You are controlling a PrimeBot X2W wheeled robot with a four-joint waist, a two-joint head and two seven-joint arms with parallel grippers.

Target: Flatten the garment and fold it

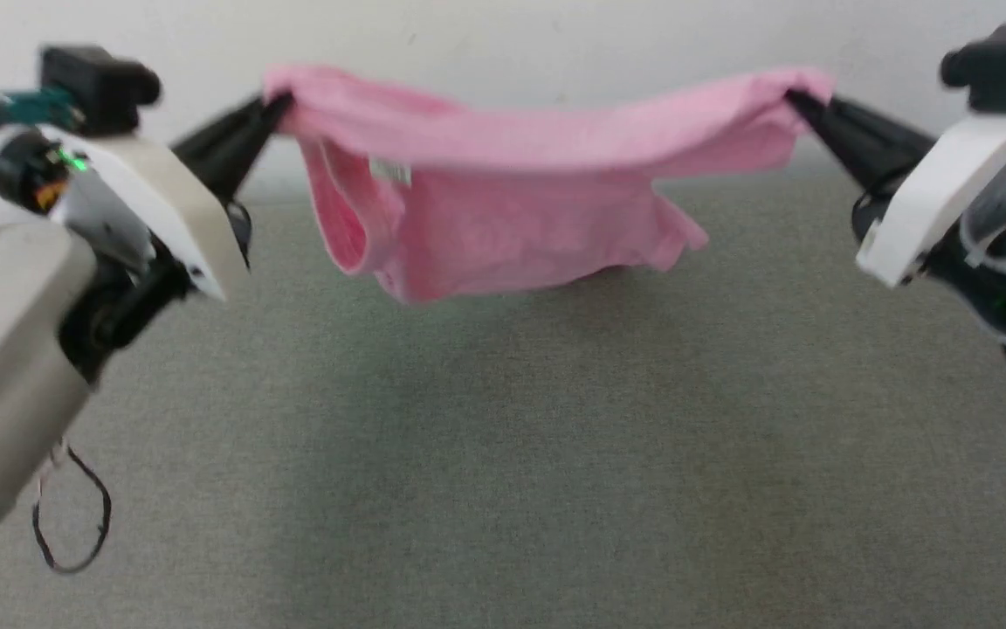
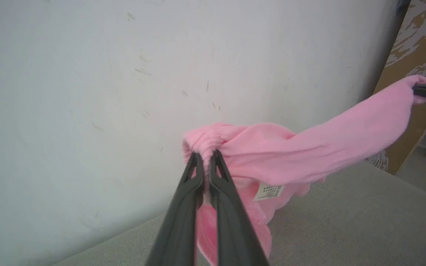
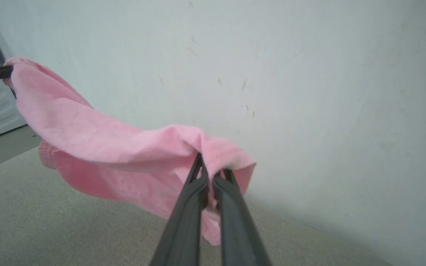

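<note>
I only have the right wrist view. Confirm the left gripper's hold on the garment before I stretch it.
Observer: Left wrist view: the left gripper is shut on a bunched, gathered edge of the pink garment.
Operator: Find the care label for me.
Observer: The white care label hangs on the side facing the robot, close to the left gripper's end.
Operator: Report whether the top edge is level.
Observer: In the head view both held ends sit at about the same height, the right gripper as high as the left, the edge sagging slightly between them.
</note>
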